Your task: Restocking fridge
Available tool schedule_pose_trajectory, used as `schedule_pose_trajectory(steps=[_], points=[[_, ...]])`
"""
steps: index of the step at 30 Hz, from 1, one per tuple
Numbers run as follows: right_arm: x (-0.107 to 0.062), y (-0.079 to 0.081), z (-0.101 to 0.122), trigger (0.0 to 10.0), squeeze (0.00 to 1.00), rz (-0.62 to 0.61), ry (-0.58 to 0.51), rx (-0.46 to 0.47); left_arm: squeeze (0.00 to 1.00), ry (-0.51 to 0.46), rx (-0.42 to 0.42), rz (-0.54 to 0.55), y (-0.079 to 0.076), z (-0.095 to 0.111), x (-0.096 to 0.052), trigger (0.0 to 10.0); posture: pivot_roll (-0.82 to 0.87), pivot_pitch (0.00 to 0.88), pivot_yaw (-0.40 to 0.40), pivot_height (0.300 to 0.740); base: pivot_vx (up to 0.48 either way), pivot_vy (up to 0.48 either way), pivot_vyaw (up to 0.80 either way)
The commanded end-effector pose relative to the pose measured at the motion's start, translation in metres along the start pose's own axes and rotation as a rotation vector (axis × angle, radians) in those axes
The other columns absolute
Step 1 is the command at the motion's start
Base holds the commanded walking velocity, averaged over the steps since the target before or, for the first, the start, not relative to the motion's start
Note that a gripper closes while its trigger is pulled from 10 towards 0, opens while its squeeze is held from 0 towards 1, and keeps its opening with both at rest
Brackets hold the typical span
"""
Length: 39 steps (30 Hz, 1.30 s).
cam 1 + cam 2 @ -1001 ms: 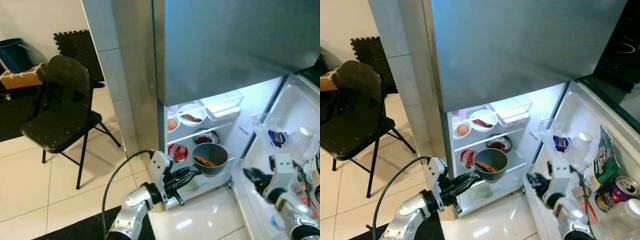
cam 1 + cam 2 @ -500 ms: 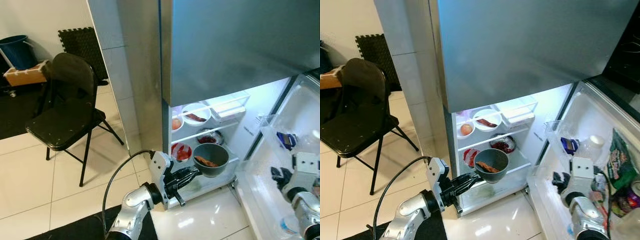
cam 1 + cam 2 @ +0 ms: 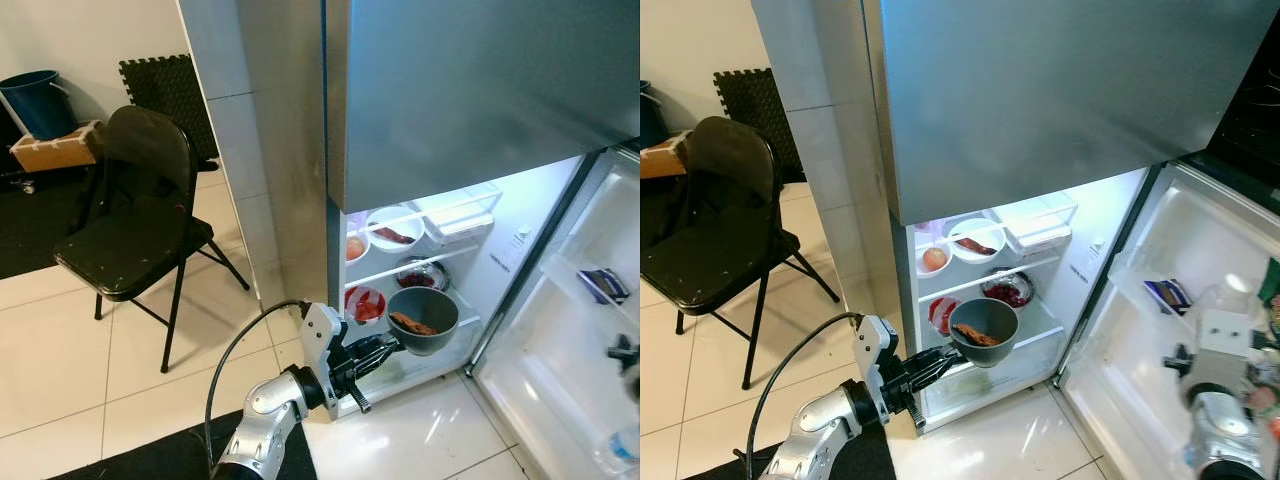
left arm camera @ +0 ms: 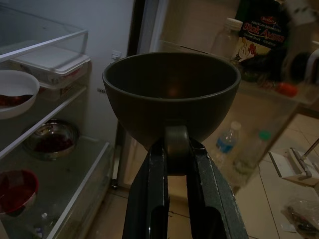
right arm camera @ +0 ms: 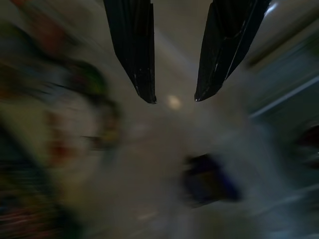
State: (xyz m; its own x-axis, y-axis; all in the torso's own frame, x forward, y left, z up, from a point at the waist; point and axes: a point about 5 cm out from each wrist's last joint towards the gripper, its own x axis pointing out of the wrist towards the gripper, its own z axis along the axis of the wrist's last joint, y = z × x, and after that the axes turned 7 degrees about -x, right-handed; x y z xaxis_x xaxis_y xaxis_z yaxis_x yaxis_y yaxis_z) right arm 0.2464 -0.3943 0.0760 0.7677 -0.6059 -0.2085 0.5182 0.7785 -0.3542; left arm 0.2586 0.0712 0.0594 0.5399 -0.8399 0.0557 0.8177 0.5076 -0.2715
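A dark grey bowl (image 3: 422, 318) with a brown piece of food (image 3: 408, 323) in it hangs in front of the open fridge's lower shelves (image 3: 420, 290). My left gripper (image 3: 385, 346) is shut on the bowl's handle, its black fingers (image 4: 154, 189) pinching the handle of the bowl (image 4: 172, 94). My right gripper (image 3: 1185, 358) is far to the right at the open fridge door (image 3: 560, 370). Its fingers (image 5: 134, 55) stand open in a blurred wrist view with nothing between them.
On the shelves sit a white bowl (image 3: 388, 229), a bowl with an orange fruit (image 3: 347, 247), a red bowl (image 3: 362, 303), a dark dish (image 3: 412, 276) and a clear box (image 3: 455, 212). A blue packet (image 3: 603, 285) sits in the door. A black folding chair (image 3: 130, 230) stands to the left.
The fridge door has swung wider open to the right, and my right gripper has gone right with it. The left gripper still holds the bowl in the same place.
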Motion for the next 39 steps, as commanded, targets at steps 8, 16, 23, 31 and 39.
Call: schedule_pose_trajectory(steps=[8,16,23,31,39], points=[[-0.014,0.024,-0.035,10.0,0.0,0.123,0.129,0.017,0.0,-0.003,0.006,-0.006,0.0,0.0,-0.001,10.0,-0.01,0.0,-0.02,0.74,0.0,0.0,0.0],[-0.064,0.081,-0.105,10.0,0.0,0.386,0.388,-0.032,0.0,0.001,0.014,0.006,0.001,0.0,-0.002,10.0,-0.01,0.0,-0.01,0.74,0.0,0.0,0.0],[-0.098,0.099,-0.137,10.0,0.0,0.484,0.517,-0.073,0.0,0.005,0.022,0.028,0.003,0.0,-0.002,10.0,-0.01,0.0,-0.011,0.74,0.0,0.0,0.0],[-0.15,0.111,-0.179,10.0,0.0,0.61,0.688,-0.171,0.0,0.0,0.036,0.051,0.005,0.001,-0.003,10.0,0.0,0.0,-0.012,0.74,0.0,0.0,0.0],[-0.166,0.111,-0.19,10.0,0.0,0.67,0.73,-0.212,0.0,0.005,0.029,0.052,0.006,0.001,-0.003,10.0,-0.01,0.0,-0.009,0.74,0.0,0.0,0.0]])
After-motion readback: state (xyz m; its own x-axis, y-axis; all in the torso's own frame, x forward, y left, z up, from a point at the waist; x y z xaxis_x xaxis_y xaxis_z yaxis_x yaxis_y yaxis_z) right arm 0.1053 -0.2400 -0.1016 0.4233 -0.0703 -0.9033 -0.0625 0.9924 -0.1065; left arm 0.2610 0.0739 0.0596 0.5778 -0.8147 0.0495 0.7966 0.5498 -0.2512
